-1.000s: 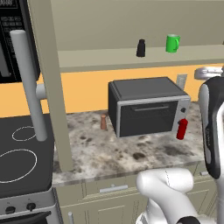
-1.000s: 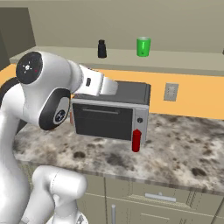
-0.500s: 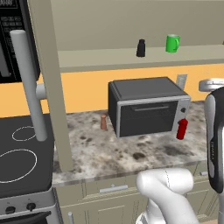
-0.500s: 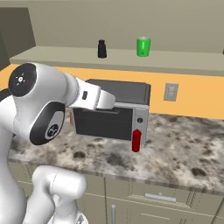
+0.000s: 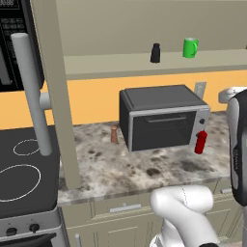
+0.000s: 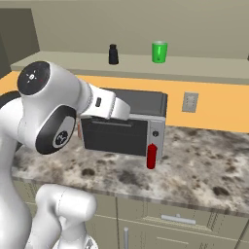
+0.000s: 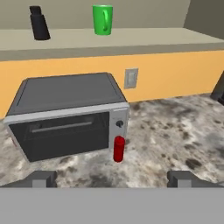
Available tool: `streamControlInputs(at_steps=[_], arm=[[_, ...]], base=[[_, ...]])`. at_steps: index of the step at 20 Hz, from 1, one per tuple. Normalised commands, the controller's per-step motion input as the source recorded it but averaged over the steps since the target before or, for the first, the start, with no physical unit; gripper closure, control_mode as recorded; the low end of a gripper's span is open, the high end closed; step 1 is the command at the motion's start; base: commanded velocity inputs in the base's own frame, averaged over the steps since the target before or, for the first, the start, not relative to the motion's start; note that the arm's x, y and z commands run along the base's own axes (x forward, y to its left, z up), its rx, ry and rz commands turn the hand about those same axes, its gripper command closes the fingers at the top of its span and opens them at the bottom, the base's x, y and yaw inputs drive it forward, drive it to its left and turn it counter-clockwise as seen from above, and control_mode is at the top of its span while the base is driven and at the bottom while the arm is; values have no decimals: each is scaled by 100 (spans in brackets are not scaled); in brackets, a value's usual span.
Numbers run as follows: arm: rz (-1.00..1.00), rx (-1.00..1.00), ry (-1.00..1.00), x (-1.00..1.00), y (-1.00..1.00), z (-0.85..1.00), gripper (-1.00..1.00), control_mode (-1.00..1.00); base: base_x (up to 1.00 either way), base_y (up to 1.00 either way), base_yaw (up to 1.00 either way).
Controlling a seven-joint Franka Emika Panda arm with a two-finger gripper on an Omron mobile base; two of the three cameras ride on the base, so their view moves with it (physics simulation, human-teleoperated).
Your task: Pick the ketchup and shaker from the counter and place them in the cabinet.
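Observation:
The ketchup (image 5: 200,142) (image 6: 151,156) (image 7: 118,148), a slim red bottle, stands upright on the granite counter (image 5: 120,169) (image 6: 204,165) (image 7: 166,131) by the toaster oven's right front corner. The black shaker (image 5: 155,53) (image 6: 113,54) (image 7: 39,23) stands on the open cabinet's shelf (image 5: 111,65) (image 6: 194,68) (image 7: 153,39), left of a green mug. My gripper (image 7: 114,179) is open and holds nothing; it hangs back from the counter, and the ketchup stands just above the gap between the fingertips (image 7: 41,178) in the hand view.
A dark toaster oven (image 5: 161,116) (image 6: 141,102) (image 7: 65,113) sits on the counter behind the ketchup. The green mug (image 5: 190,48) (image 6: 159,52) (image 7: 103,19) shares the shelf. A small reddish-brown shaker (image 5: 114,134) stands left of the oven. The open cabinet door (image 5: 53,96) and black stovetop (image 5: 19,169) are at left.
The arm has swung: its upper link shifts right in the left base view and the elbow dips, then rises partway back, in the right base view. The ketchup and the shaker have not moved.

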Motion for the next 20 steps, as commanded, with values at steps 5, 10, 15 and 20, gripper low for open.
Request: streamControlInputs(at_steps=[5, 10, 15, 20], arm=[[5, 0, 3, -9, -2, -25, -100, -100], [2, 0, 0, -8, 0, -46, -100, -100], [0, 0, 2, 0, -1, -37, -100, -100], [0, 0, 6, 0, -3, -23, -100, -100]], base=[[0, 0, 0], [0, 0, 0], [0, 0, 0], [0, 0, 0]])
